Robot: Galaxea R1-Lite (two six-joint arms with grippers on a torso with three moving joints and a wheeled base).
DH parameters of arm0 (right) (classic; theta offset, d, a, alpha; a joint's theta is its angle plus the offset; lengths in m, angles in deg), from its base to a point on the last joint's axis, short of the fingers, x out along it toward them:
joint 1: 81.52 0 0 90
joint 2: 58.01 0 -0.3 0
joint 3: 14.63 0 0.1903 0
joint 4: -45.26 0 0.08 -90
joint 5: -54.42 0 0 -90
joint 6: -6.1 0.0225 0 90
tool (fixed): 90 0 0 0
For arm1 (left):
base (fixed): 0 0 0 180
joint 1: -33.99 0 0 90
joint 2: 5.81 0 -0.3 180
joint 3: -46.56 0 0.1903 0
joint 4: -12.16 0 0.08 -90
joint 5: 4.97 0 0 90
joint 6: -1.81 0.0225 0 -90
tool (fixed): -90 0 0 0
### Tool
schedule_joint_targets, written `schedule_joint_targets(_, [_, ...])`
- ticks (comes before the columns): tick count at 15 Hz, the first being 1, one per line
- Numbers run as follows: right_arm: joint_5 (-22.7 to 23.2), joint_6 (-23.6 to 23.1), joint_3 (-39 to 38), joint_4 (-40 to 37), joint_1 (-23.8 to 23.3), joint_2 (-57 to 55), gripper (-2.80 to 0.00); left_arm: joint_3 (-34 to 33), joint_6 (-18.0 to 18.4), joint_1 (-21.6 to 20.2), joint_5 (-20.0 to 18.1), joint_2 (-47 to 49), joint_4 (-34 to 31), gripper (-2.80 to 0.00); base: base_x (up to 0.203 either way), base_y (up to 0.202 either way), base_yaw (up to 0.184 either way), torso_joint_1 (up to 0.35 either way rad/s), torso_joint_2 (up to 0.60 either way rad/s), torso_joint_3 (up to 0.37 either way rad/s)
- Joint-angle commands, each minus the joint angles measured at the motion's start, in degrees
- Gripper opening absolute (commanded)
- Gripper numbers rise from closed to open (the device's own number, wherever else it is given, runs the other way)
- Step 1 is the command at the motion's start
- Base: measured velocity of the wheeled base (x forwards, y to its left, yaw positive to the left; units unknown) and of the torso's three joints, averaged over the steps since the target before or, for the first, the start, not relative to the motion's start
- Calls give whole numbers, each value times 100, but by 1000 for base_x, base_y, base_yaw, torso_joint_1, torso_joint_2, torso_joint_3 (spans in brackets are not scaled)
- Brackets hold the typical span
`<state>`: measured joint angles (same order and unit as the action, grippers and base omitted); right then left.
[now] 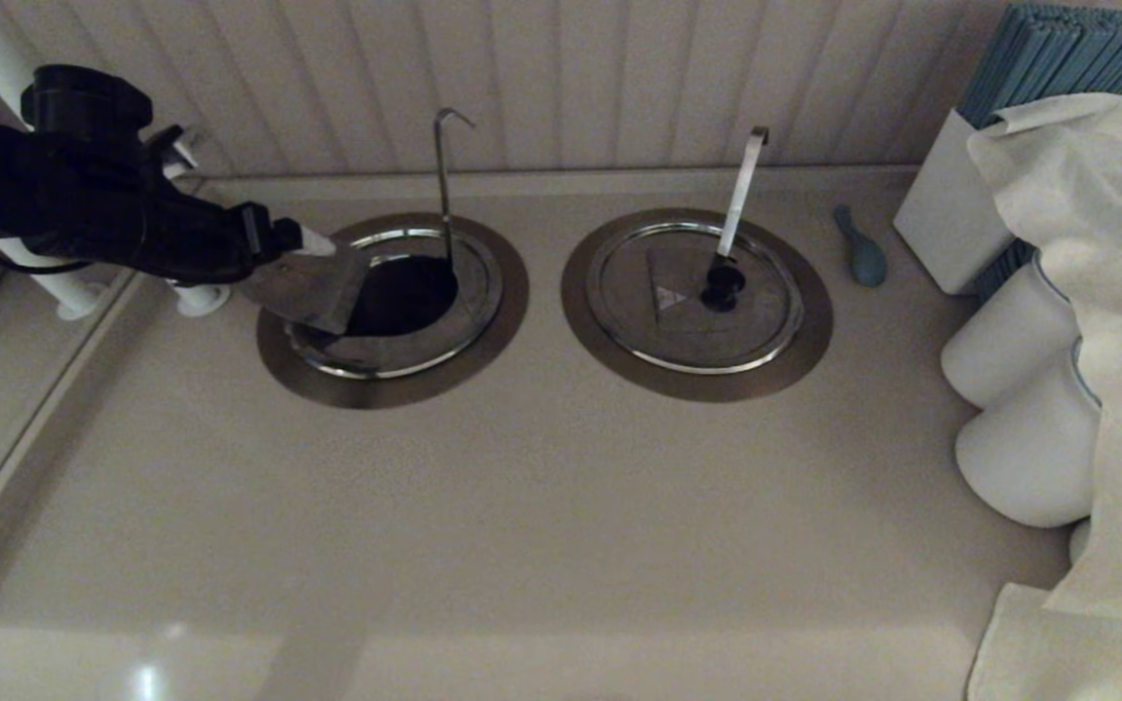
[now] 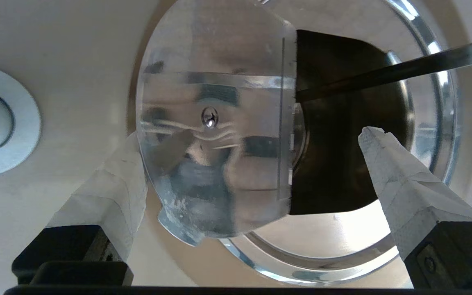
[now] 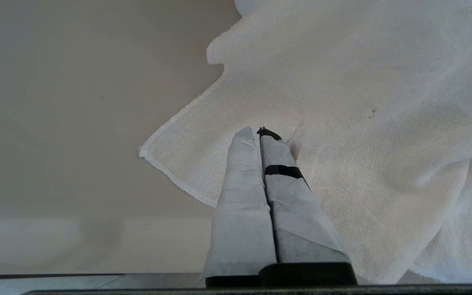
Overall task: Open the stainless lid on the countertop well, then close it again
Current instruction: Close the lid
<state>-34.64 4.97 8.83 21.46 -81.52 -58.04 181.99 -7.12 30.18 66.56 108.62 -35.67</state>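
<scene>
The stainless lid (image 1: 313, 284) on the left countertop well (image 1: 407, 292) is folded open. Its flap stands tilted up toward the left, and its shiny underside (image 2: 215, 135) with a small rivet faces the left wrist camera; the black knob is hidden. The dark hole (image 2: 342, 155) lies exposed, and the thin hooked rod (image 1: 442, 175) rises from it. My left gripper (image 1: 313, 245) (image 2: 250, 135) is open, its taped fingers (image 2: 387, 164) wide apart on either side of the raised flap. My right gripper (image 3: 259, 132) is shut, parked over a white cloth (image 3: 363, 123).
The twin lid (image 1: 658, 321) with its pale flat handle (image 1: 741, 190) lies shut on the right ring. A blue utensil (image 1: 861, 248), a white box (image 1: 946, 219), white rolls (image 1: 1009, 355) and draped cloth (image 1: 1106, 292) crowd the right side. White posts (image 1: 84, 297) stand at the left.
</scene>
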Motion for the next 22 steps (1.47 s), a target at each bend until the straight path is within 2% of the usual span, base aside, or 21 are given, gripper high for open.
schedule_joint_targets(1, [3,-2,-1,0,0,2,-280,-1,-50,64,-16,-58,-8,0,0,0,0,0,0,0])
schedule_joint_targets(7, [3,-2,-5,0,0,1,-280,-1,-213,146,-16,-257,-5,0,0,0,0,0,0,0])
schedule_joint_targets(22, [3,-2,-1,0,0,2,-280,-78,-310,142,-8,-473,153,0,0,0,0,0,0,0])
